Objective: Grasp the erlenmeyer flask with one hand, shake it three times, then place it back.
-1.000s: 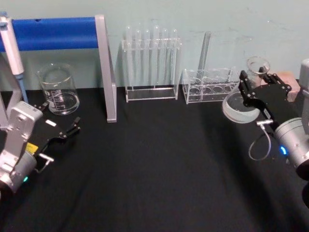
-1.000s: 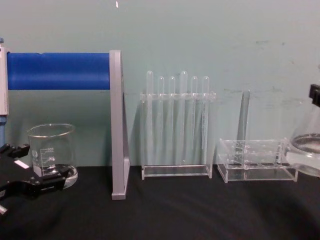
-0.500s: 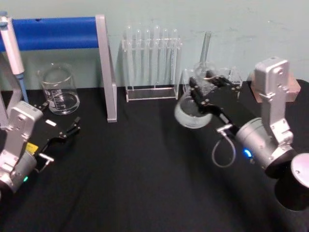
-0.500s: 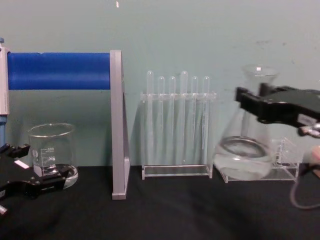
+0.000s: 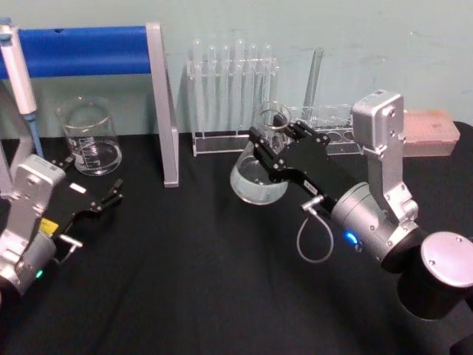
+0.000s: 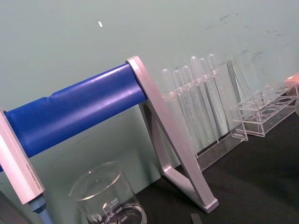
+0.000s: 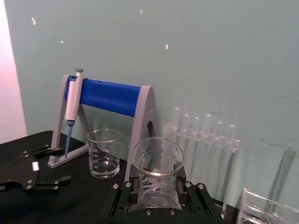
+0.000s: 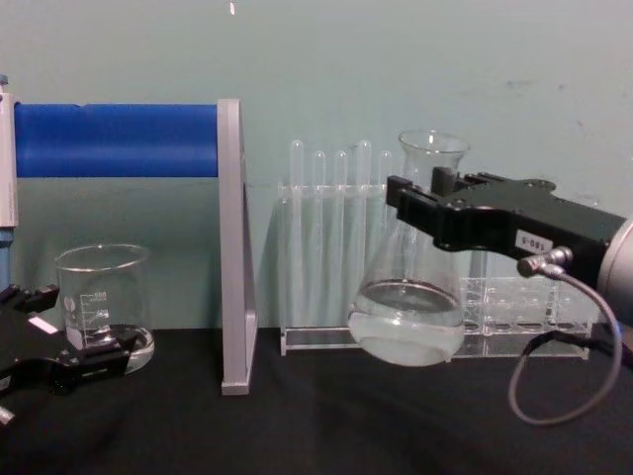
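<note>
The erlenmeyer flask (image 5: 259,177) is up in the air, held by the right tool (image 5: 272,144). The tool's two black jaws are closed tight on the thin neck, one on each side. The open mouth of the flask sticks up just above the jaws. The wide round bottom hangs down below the tool, with a little clear water in it. In the chest view the bottom does not touch the black table (image 5: 185,281); there is a gap under it. The long way of the flask runs up and down, almost straight, and the tool reaches across it from the side, so the two make a cross. This is what counts for the shaking: the heavy part hangs under the grip, so it looks free to swing without hitting the table. Past the fingertips of the tool stands the tall rack of test tubes (image 5: 229,96), and it looks near. The low clear rack (image 5: 325,126) is back beside the tool's wrist. A swing away from the fingertips looks safer than a push toward the glass tubes. The left tool (image 5: 114,192) is held above the table, well apart from the flask, with its jaws spread wide and nothing in them. The beaker (image 5: 90,140) stands just past it. The right tool is plainly the one for this job.
</note>
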You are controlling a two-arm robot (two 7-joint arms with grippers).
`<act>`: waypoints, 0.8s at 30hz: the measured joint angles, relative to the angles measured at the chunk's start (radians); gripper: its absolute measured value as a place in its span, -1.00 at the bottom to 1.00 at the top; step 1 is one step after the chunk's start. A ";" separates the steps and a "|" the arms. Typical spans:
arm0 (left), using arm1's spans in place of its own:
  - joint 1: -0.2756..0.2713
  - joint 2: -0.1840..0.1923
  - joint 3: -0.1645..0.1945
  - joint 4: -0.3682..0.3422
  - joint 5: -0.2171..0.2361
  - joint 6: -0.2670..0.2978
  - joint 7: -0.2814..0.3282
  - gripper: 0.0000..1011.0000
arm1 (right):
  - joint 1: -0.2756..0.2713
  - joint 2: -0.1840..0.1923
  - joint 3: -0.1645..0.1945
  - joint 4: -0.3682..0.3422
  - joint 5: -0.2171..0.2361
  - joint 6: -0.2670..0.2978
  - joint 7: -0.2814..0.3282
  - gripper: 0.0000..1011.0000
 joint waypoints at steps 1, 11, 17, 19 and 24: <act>0.000 0.000 0.000 0.000 0.000 0.000 0.000 0.98 | 0.000 -0.001 0.004 0.001 -0.001 0.000 -0.005 -0.11; 0.000 0.000 0.000 0.000 0.000 0.000 0.000 0.98 | -0.020 -0.023 0.080 0.001 -0.039 0.010 -0.115 -0.11; 0.000 0.000 0.000 0.000 0.000 0.000 0.000 0.98 | -0.048 -0.041 0.147 -0.019 -0.081 0.022 -0.204 -0.11; 0.000 0.000 0.000 0.000 0.000 0.000 0.000 0.98 | -0.059 -0.047 0.170 -0.027 -0.095 0.026 -0.232 -0.11; 0.000 0.000 0.000 0.000 0.000 0.000 0.000 0.98 | -0.079 -0.061 0.207 -0.041 -0.120 0.034 -0.273 -0.11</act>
